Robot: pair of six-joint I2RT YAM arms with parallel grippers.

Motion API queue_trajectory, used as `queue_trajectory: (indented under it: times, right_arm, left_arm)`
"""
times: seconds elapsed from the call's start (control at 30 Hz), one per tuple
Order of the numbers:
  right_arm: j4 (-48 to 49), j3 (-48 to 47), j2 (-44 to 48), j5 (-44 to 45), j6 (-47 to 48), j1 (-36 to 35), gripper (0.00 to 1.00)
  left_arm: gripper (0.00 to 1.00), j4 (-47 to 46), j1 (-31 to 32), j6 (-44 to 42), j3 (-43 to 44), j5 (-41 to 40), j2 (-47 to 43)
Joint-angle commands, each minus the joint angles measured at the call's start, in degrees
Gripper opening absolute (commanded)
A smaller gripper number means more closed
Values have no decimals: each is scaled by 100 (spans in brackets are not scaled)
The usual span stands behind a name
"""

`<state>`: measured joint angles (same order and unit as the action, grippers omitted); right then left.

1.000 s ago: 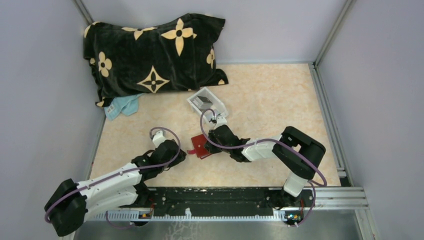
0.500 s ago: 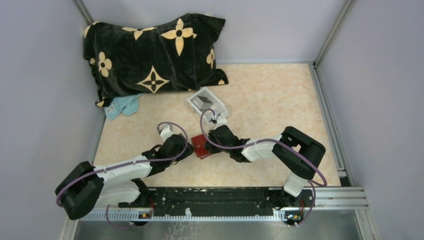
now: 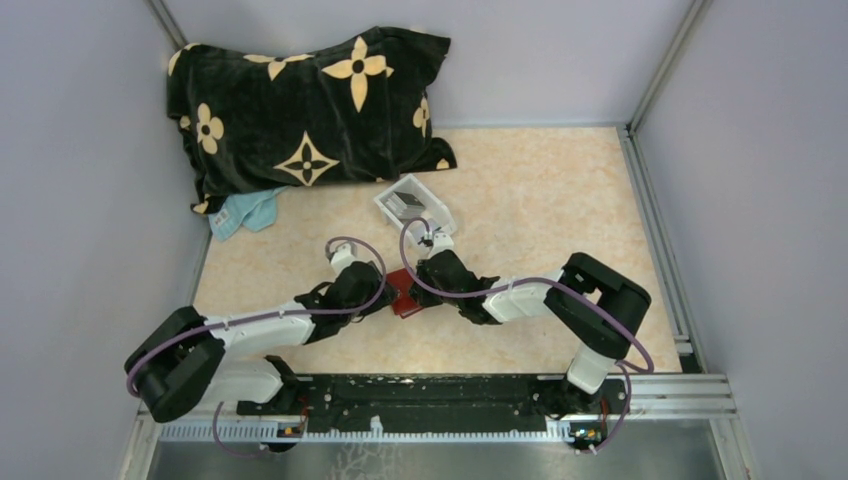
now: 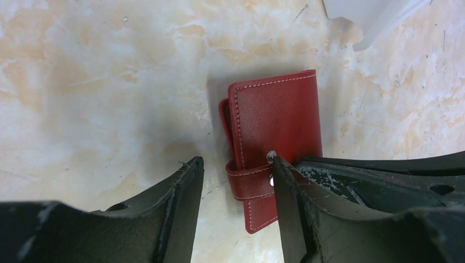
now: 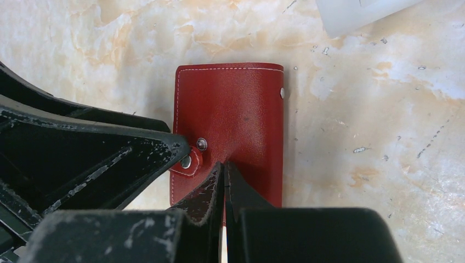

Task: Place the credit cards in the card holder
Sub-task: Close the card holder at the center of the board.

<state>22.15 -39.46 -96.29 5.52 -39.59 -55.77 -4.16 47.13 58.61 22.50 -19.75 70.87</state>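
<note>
Marbled beige tabletop [image 3: 540,190], lilac walls [image 3: 560,50]; left gripper [image 4: 236,161] spread at card holder [image 4: 277,112], right gripper [image 5: 224,167] closed.

A marbled beige table [image 3: 540,190] is enclosed by plain lilac walls [image 3: 80,150] and framed by aluminium posts [image 3: 660,65]; a black pillow [image 3: 310,105] patterned with cream flowers is propped in the corner at eleven o'clock; a light blue cloth [image 3: 245,212] is tucked beneath its near edge at ten o'clock; a small white tray [image 3: 440,212] is set near the centre, just beside the pillow's near right corner, and is seen cut off at one o'clock in both wrist views.
</note>
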Motion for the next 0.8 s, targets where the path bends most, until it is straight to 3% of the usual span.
queue_trajectory:
  times: [0.0, 0.2, 0.77]
  right_arm:
    - [-620, -35, -138, 52, 144, -66, 0]
    - [-856, -103, 93, 177, 295, -75, 1]
    - [-1608, -95, 1413, 867, 554, -356, 19]
  left_arm:
    - [58, 536, -11, -195, -33, 196, 480]
    - [57, 481, -12, -168, -33, 354, 878]
    - [57, 484, 30, -57, -53, 432, 1057]
